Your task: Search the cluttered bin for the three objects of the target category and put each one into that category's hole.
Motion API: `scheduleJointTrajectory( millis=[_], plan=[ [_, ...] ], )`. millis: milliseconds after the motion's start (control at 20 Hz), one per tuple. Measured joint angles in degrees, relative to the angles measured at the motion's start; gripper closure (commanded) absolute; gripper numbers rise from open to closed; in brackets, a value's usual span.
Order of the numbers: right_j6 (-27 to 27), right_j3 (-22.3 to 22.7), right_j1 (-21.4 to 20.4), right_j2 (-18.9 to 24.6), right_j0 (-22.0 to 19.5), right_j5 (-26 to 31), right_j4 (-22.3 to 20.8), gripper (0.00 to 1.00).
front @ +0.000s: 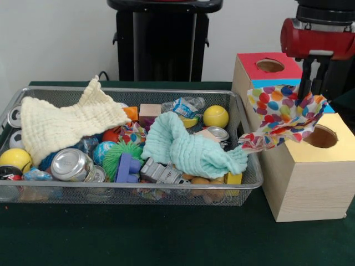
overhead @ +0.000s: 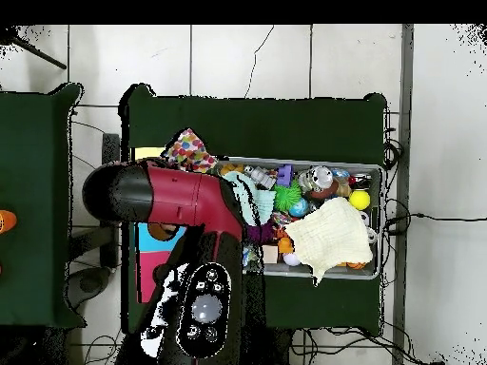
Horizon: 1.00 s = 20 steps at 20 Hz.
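Note:
My gripper (front: pixel 305 95) is shut on a polka-dot cloth (front: pixel 282 117) and holds it up at the right. The cloth hangs above the left part of the yellow-faced cube (front: pixel 308 180), just left of its round hole (front: pixel 321 136). Its lower end droops toward the right rim of the wire bin (front: pixel 111 195). A second polka-dot piece (front: pixel 133 133) shows in the middle of the bin, partly buried. In the overhead view the held cloth (overhead: pixel 188 150) sticks out beyond the red arm (overhead: pixel 185 195), which hides the gripper and the hole.
The red-faced cube (front: pixel 260 69) stands behind, and the blue-faced cube (front: pixel 260 84) is mostly hidden by the cloth. The bin holds a cream waffle cloth (front: pixel 61 124), a mint cloth (front: pixel 188 147), cans (front: pixel 71 164), yellow balls (front: pixel 216 116) and toys.

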Motion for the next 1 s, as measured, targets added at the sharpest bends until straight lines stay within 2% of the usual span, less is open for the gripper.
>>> scheduleJointTrajectory(
  millis=[500,1000],
  plan=[
    [0.00,-0.20,2.16,-0.01,0.79,-0.05,0.08,1.00],
    [0.38,-2.22,3.44,-0.02,4.30,0.52,1.90,1.00]
  ],
)
